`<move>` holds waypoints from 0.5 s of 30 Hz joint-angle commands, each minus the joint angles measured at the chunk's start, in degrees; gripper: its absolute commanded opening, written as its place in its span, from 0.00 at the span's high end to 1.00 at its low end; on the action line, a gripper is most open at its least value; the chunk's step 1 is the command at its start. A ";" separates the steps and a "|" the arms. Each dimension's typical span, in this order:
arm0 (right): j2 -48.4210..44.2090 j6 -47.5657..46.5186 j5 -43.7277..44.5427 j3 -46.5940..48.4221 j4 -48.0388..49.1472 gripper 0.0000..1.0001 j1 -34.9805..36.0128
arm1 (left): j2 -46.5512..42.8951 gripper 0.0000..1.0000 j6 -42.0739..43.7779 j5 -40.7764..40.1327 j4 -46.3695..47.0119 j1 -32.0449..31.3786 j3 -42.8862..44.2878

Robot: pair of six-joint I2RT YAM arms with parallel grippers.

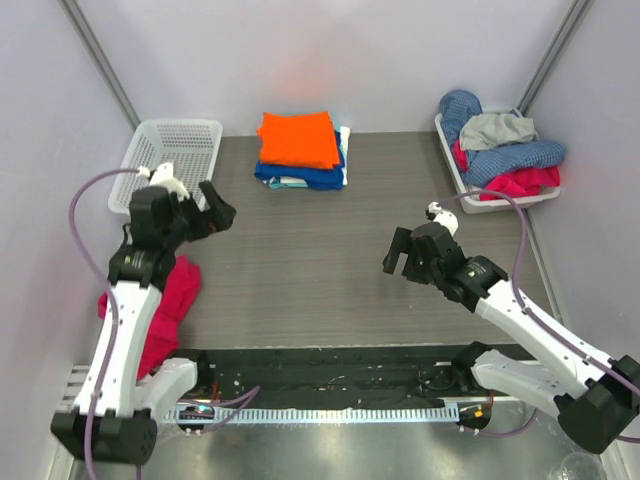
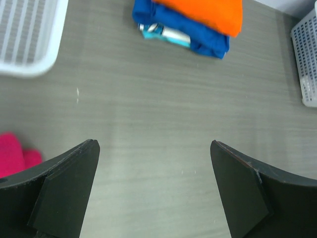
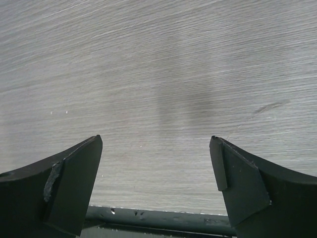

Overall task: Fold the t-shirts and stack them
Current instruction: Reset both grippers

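Note:
A folded stack of t-shirts stands at the back middle of the table: a bright orange shirt (image 1: 298, 138) on top, a royal blue one (image 1: 300, 177) under it, with pale teal and white edges (image 1: 345, 150) showing. The left wrist view shows the orange shirt (image 2: 208, 12) over the blue one (image 2: 210, 42) at its top edge. My left gripper (image 1: 212, 215) is open and empty, above bare table at the left. My right gripper (image 1: 400, 260) is open and empty, above the table at the right. A pink shirt (image 1: 165, 305) lies crumpled at the left edge, under my left arm.
An empty white mesh basket (image 1: 175, 160) stands at the back left. A white tray (image 1: 452, 165) at the back right holds a heap of unfolded clothes (image 1: 505, 150), blue, grey and pink. A black rail (image 1: 330, 370) runs along the near edge.

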 commanded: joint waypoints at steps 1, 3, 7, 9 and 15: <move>-4.01 -1.03 3.86 1.59 -2.62 0.00 3.52 | -11.13 0.00 -1.82 -3.37 -3.30 -0.47 -7.99; -5.33 0.46 4.83 1.33 -3.76 0.00 5.71 | -16.85 0.00 -2.25 -5.56 -6.21 -1.43 -9.93; -8.50 2.92 6.68 -0.25 -4.47 0.00 8.27 | -22.39 0.00 -2.69 -7.24 -9.47 -3.37 -13.45; -10.08 4.15 7.39 -1.13 -4.99 0.00 9.06 | -24.85 0.00 -2.69 -7.33 -10.00 -3.72 -15.03; -10.88 4.86 9.14 -0.70 -7.54 0.00 10.47 | -30.30 0.00 -4.63 -13.48 -10.09 -4.16 -16.44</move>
